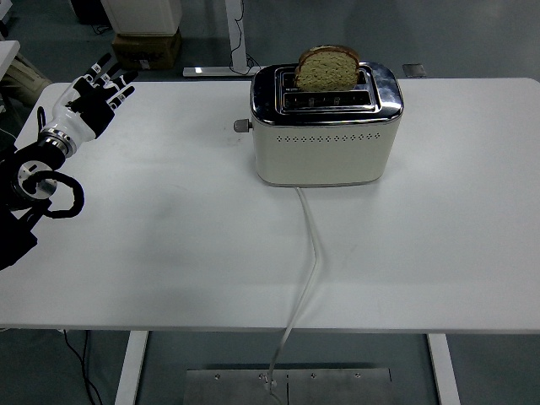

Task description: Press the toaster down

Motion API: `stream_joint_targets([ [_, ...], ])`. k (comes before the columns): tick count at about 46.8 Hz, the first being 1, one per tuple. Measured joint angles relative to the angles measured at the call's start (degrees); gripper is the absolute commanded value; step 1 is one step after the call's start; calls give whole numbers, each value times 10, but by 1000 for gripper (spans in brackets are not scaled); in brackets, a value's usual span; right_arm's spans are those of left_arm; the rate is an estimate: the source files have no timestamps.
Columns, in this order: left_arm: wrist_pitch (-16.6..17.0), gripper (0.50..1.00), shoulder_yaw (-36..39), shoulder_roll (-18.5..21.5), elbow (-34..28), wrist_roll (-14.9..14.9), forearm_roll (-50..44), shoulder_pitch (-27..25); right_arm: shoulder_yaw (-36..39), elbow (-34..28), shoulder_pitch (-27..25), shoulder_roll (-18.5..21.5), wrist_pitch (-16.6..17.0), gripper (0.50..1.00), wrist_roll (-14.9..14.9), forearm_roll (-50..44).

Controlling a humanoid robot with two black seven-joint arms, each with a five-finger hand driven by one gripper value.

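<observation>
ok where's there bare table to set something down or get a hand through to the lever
Bare table spans between the left hand and the toaster, so the path to the lever is clear. The area right of the toaster is also free. The white cord splits the near half; only the toaster's own spot, holding bread, is occupied.

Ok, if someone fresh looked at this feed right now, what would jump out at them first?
Probably the cream toaster at the table's far middle, with a slice of bread standing high out of its slot and its lever sticking out on the left end. Next, the white cord running from it toward the near edge. Last, the left hand, fingers spread, over the far left corner, well clear of the toaster.
</observation>
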Motion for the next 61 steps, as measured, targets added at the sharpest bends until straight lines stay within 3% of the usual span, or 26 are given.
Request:
stream_joint_targets([
  [32,-16,1000,1,8,-22,0,42,-3,0,0,0,0,0,998,0,0],
  [51,-5,1000,4,132,-207,9,192,-20,0,0,0,0,0,998,0,0],
  [61,-11,1000,4,164,-287,44,247,-28,0,0,1,0,0,1000,0,0],
])
